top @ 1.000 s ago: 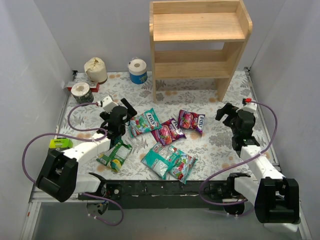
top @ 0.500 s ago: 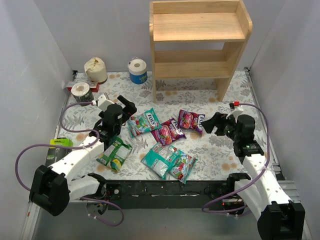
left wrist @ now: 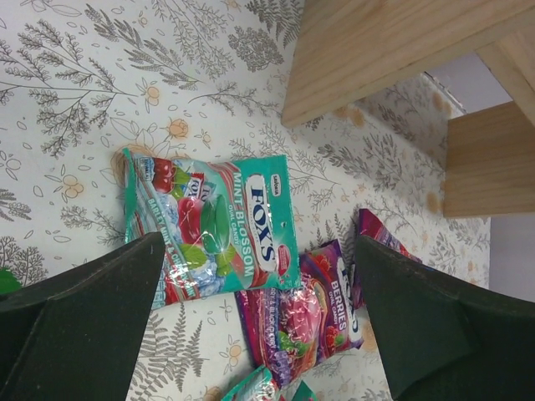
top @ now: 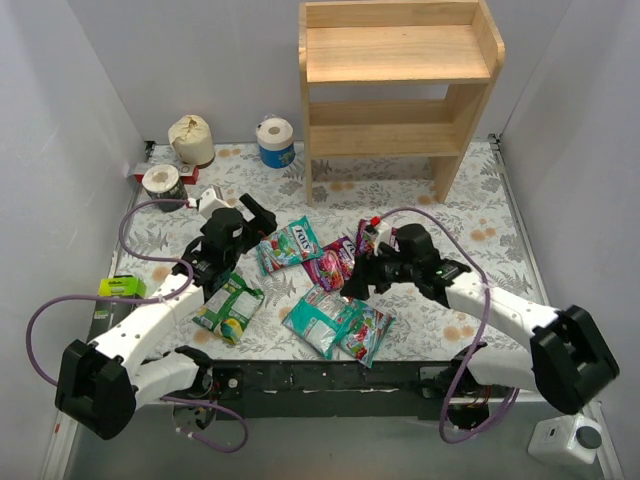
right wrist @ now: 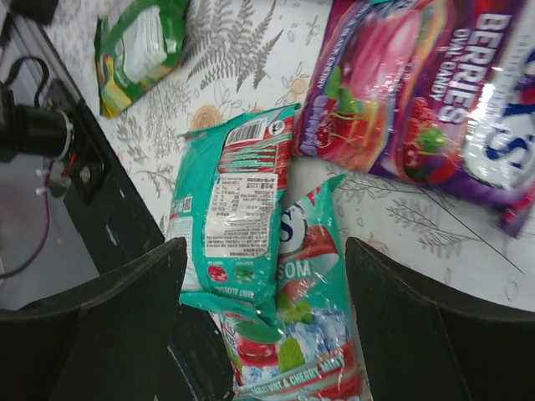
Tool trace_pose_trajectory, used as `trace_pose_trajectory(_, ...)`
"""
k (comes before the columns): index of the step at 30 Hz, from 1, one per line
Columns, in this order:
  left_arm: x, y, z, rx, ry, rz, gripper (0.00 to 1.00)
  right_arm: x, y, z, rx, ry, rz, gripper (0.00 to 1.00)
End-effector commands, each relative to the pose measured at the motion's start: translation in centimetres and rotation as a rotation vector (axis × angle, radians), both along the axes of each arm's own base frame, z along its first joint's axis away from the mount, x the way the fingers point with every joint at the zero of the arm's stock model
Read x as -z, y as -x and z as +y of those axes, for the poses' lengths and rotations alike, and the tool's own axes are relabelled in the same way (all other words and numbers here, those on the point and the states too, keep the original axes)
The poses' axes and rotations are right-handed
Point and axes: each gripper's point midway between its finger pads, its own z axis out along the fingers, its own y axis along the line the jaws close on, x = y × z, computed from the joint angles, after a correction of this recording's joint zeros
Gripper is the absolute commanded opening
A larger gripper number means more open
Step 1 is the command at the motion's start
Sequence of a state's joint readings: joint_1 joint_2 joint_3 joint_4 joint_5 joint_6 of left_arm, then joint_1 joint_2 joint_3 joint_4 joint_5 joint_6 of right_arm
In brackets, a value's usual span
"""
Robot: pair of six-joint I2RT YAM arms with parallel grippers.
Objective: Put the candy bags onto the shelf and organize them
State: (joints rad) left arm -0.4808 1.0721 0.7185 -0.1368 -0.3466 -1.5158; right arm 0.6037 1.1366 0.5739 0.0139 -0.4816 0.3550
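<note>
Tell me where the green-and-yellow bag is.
Top view: the green-and-yellow bag lies near-left, beside the left arm, left of the two overlapping teal bags.

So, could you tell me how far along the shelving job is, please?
Nothing is done yet: the shelf holds no bags, and all six candy bags lie on the table. Nothing is in hand: the left gripper hangs open near the teal Mint Blossom bag, the right gripper open facing two overlapping teal bags. All six placements remain.

You're looking at bags [right wrist: 401,92] of glossy, crinkling plastic film that is catching glare. The shelf [top: 400,55] is showing pale, smooth, matt wood with faint grain. The table [top: 520,200] is wearing a matt leaf-printed covering. The left hand [left wrist: 257,246] and right hand [right wrist: 266,246] are showing matt black plastic fingers.
</note>
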Motion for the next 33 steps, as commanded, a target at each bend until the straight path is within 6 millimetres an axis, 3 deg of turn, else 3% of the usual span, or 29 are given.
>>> trace_pose_trajectory(1,-1.9,0.6,-0.5,0.052,-0.010,-0.017,0.98,-1.6,-1.1,3.9,-0.112,-0.015,-0.084,0.83)
trace_pose_trajectory(3,-2.2,0.8,-0.4,0.060,-0.015,-0.020,0.98,-1.8,-1.4,4.8,-0.136,-0.023,-0.086,0.83)
trace_pose_trajectory(4,-2.2,0.9,-0.3,0.060,-0.015,-0.021,0.98,-0.9,-1.2,5.4,-0.159,-0.013,-0.060,0.83)
trace_pose_trajectory(6,-2.7,1.1,-0.3,0.065,-0.017,-0.032,0.98,-1.5,-0.9,6.7,-0.217,-0.030,-0.029,0.83)
trace_pose_trajectory(7,-2.7,1.1,-0.2,0.066,-0.022,-0.036,0.98,-0.2,-0.7,7.3,-0.235,-0.004,0.016,0.82)
trace_pose_trajectory(9,-2.7,1.2,0.0,0.058,-0.028,-0.036,0.98,0.5,-0.9,7.8,-0.238,0.032,0.044,0.81)
trace_pose_trajectory(11,-2.8,1.4,0.3,0.049,-0.024,-0.042,0.98,2.6,0.0,7.7,-0.261,0.093,0.100,0.81)
trace_pose_trajectory(16,-2.6,1.5,0.5,0.037,-0.019,-0.049,0.98,4.8,1.5,7.5,-0.298,0.146,0.161,0.81)
trace_pose_trajectory(26,-1.9,1.2,0.3,0.036,-0.023,-0.027,0.98,6.4,5.1,7.2,-0.408,0.153,0.227,0.79)
trace_pose_trajectory(29,-2.0,1.2,0.3,0.036,-0.023,-0.029,0.98,7.3,5.6,7.3,-0.422,0.167,0.253,0.72)
trace_pose_trajectory(32,-2.0,1.2,0.3,0.040,-0.024,-0.028,0.98,8.0,5.5,7.5,-0.409,0.186,0.259,0.60)
trace_pose_trajectory(33,-2.2,1.3,0.2,0.043,-0.022,-0.031,0.98,8.5,5.2,7.4,-0.390,0.207,0.258,0.52)
